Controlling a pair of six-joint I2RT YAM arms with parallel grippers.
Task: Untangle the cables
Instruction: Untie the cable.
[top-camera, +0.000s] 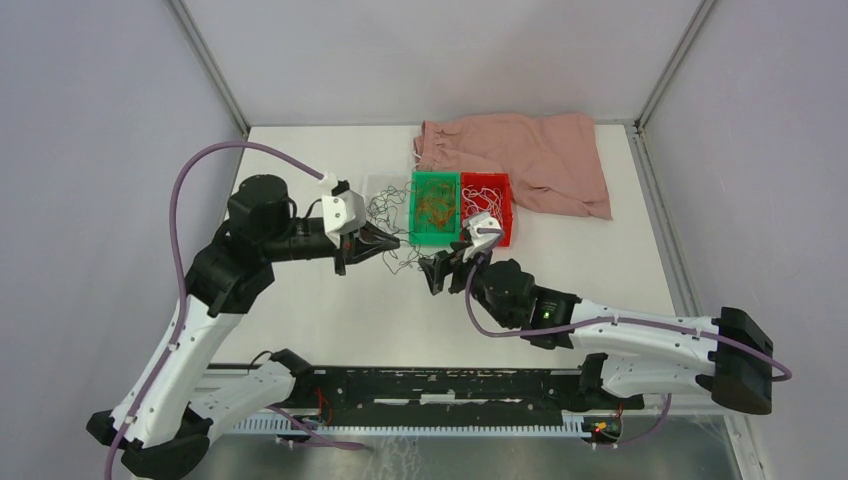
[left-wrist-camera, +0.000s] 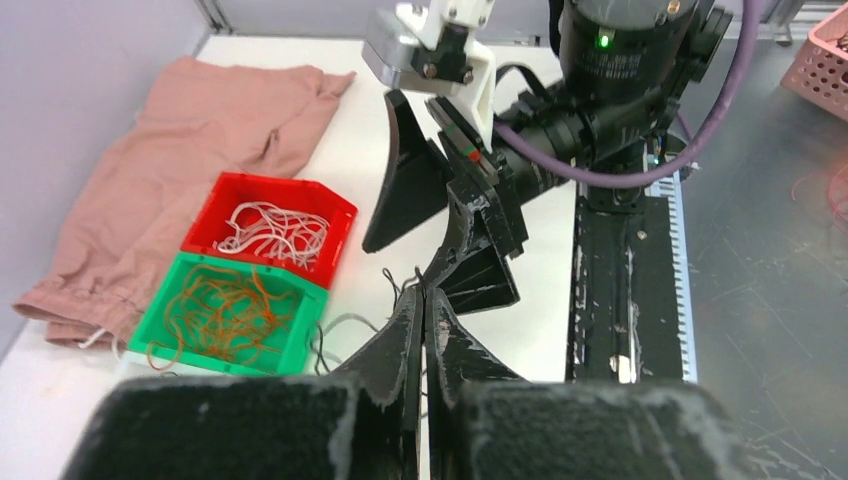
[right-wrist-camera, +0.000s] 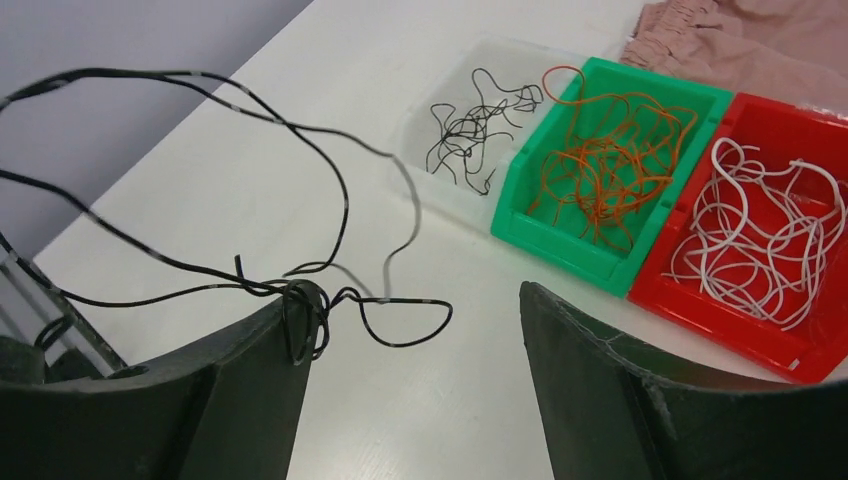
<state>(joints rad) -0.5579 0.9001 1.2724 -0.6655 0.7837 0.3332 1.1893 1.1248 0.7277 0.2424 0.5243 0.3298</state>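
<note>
A loose black cable (top-camera: 400, 258) hangs stretched between my two grippers over the table. My left gripper (top-camera: 385, 240) is shut on one end of it; in the left wrist view the black cable (left-wrist-camera: 392, 278) comes out at the closed tips (left-wrist-camera: 422, 295). My right gripper (top-camera: 437, 270) is open. In the right wrist view (right-wrist-camera: 410, 300) the black cable (right-wrist-camera: 346, 210) is knotted in a loop over its left fingertip (right-wrist-camera: 290, 310), and nothing sits between the jaws. Sorted cables lie in bins: black in a clear bin (right-wrist-camera: 410, 130), orange in a green bin (right-wrist-camera: 560, 245), white in a red bin (right-wrist-camera: 720, 310).
The three bins stand side by side behind the grippers: clear (top-camera: 375, 185), green (top-camera: 435, 241), red (top-camera: 505, 210). A pink cloth (top-camera: 520, 160) lies at the back right, partly under the bins. The black rail (top-camera: 440, 385) runs along the near edge.
</note>
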